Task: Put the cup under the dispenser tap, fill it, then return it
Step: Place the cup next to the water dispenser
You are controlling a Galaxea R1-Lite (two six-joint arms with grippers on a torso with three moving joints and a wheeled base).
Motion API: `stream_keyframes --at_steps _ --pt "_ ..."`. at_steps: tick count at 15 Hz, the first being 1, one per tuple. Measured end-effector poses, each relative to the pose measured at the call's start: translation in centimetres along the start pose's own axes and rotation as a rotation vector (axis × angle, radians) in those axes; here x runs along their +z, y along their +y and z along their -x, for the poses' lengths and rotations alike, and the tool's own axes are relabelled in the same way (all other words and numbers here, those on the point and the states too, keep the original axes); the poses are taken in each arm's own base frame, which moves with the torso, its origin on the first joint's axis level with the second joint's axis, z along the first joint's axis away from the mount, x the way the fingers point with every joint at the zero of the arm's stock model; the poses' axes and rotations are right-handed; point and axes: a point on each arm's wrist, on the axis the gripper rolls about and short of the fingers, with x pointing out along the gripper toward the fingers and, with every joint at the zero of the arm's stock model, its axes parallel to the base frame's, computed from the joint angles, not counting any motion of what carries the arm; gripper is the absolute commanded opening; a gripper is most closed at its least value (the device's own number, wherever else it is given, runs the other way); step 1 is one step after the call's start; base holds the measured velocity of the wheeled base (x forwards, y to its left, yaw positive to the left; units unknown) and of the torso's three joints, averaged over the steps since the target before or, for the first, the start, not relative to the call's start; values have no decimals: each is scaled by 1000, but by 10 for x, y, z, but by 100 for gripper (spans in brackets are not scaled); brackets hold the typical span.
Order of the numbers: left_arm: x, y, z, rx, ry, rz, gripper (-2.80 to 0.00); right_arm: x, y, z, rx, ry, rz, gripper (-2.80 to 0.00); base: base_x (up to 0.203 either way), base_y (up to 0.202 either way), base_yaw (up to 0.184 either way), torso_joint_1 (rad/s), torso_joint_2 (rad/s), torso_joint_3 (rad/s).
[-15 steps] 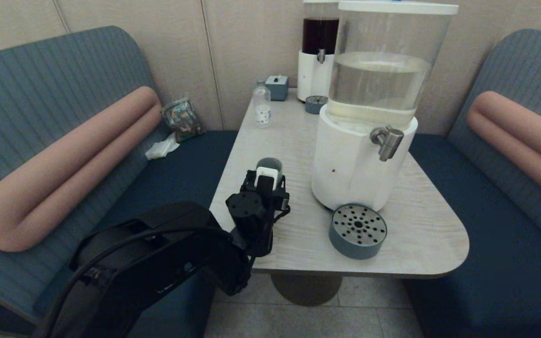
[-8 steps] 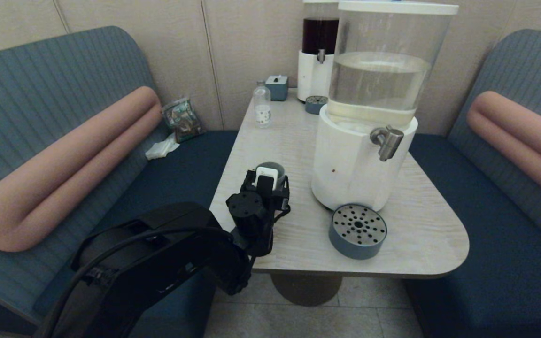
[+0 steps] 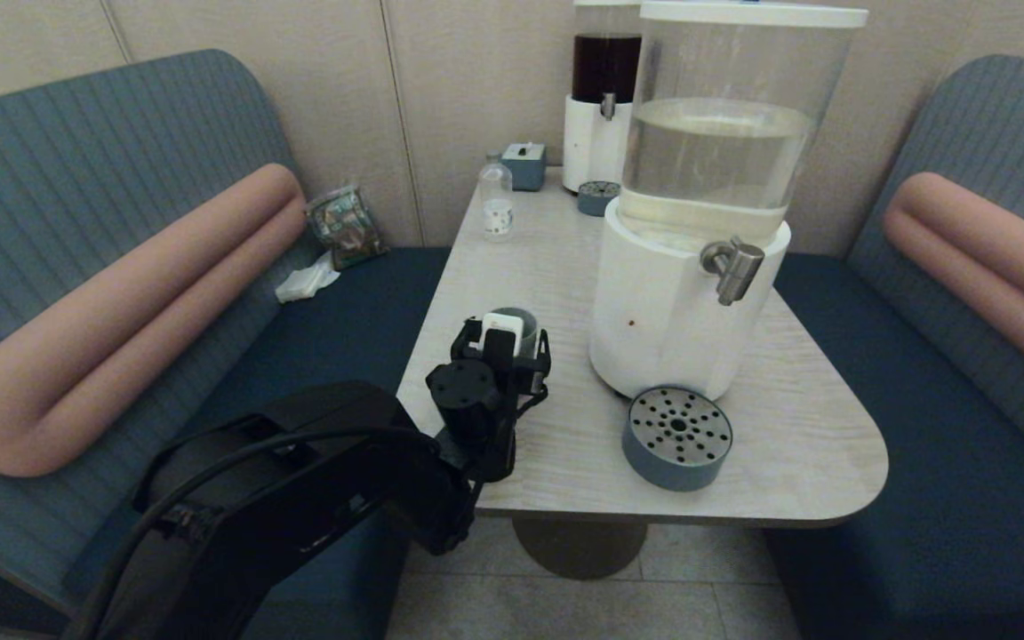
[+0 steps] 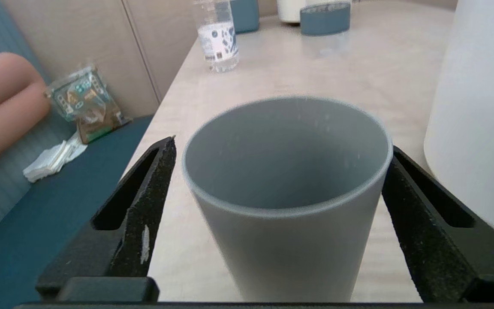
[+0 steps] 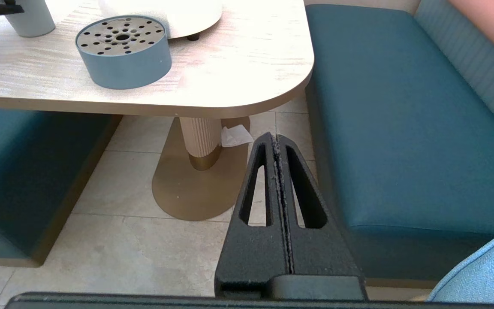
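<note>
Left gripper point(image 4: 281, 184) has just set down the cup point(image 4: 287, 193) near the tabletop's left edge; jaws open, straddling it, already let go, so backing away comes next; right gripper point(image 5: 278, 141) parked, closed empty

Matte cup point(image 4: 287, 201), brushed-steel dispenser tap point(image 3: 731, 267), wood-grain table point(image 3: 796, 427).

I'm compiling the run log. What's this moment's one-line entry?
stage: releasing | left gripper: jaws around cup, open | cup: on table, not under dispenser tap | right gripper: parked, shut

Head view dim, bluish, evenly lit. Right wrist view bright: pale wood-grain tabletop point(image 5: 238, 64) blown out by glare. Left wrist view: grey-blue tumbler rim point(image 4: 287, 154) soft.
</note>
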Motion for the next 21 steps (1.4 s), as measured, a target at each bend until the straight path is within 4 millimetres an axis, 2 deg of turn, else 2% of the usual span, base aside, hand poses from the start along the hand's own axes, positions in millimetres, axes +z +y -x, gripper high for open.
stream_keyframes --at_steps 2,10,17,21 --pt "3 2 4 2 14 -6 0 0 0 0 0 0 0 -280 0 0 0 0 0 0" --pt "37 9 7 9 -34 9 0 0 0 0 0 0 0 -280 0 0 0 0 0 0" --pt "83 19 9 30 -115 35 0 0 0 0 0 0 0 -280 0 0 0 0 0 0" --pt "124 34 15 55 -186 41 0 0 0 0 0 0 0 -280 0 0 0 0 0 0"
